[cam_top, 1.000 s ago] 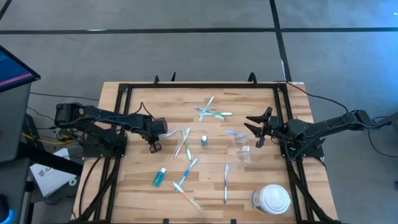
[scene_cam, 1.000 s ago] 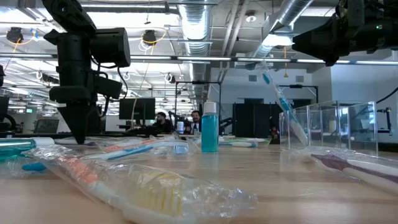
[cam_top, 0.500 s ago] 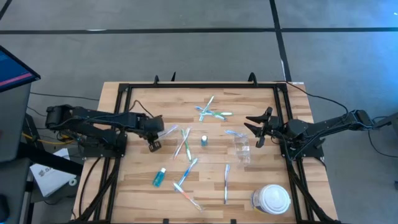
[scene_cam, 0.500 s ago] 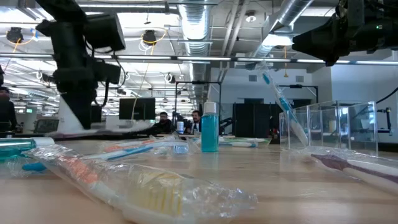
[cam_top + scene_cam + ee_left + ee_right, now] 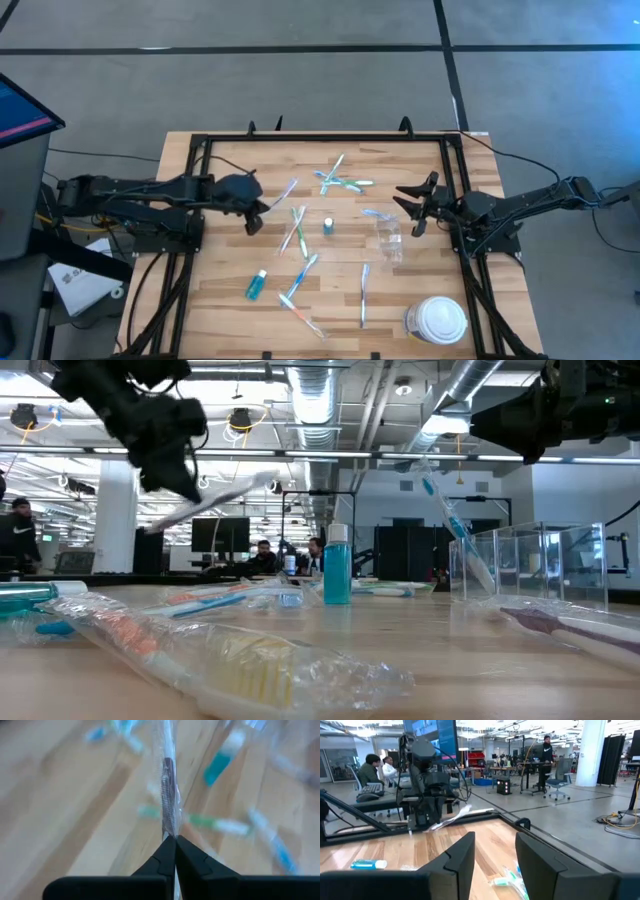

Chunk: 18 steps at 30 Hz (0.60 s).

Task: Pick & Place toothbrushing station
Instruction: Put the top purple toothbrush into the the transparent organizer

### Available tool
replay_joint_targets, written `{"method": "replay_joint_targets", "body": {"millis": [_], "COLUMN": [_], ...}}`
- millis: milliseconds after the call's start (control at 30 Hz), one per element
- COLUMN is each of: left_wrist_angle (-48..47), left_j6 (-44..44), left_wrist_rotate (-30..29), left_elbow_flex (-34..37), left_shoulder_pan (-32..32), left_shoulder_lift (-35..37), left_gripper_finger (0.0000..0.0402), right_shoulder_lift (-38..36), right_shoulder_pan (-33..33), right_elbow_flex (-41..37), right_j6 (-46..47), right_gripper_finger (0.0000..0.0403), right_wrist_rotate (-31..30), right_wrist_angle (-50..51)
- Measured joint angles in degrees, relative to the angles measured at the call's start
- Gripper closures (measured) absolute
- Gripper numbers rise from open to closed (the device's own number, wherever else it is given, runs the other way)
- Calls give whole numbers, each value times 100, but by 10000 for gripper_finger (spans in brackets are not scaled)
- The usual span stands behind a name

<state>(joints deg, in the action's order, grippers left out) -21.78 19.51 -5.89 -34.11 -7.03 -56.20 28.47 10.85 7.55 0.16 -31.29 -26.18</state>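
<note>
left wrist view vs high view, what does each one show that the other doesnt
Only the left wrist view shows the left gripper pinched shut on the wrapped toothbrush's plastic. Only the high view shows the open right gripper waiting at the table's right side, the clear cup and the white lidded container. Both show the held toothbrush and the upright teal tube.

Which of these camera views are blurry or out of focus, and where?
Left wrist view: the table behind is smeared with motion blur, while the left gripper and the wrapped toothbrush it pinches stay fairly crisp. Low view: the nearest wrapped toothbrush is soft, out of focus. High view: evenly sharp.
</note>
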Motion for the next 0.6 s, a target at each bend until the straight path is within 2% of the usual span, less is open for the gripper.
{"method": "replay_joint_targets", "body": {"millis": [233, 600], "left_wrist_angle": [1600, 3736], "left_j6": [-149, -309], "left_wrist_rotate": [100, 170], "left_elbow_flex": [-2, -16], "left_shoulder_pan": [0, 222], "left_shoulder_lift": [-289, -1382], "left_gripper_finger": [401, 401], "right_shoulder_lift": [1, 145], "right_shoulder_pan": [-4, -13], "right_elbow_flex": [0, 0], "right_j6": [140, 204], "right_gripper_finger": [271, 272], "right_wrist_rotate": [0, 0], "right_wrist_angle": [-9, -357]}}
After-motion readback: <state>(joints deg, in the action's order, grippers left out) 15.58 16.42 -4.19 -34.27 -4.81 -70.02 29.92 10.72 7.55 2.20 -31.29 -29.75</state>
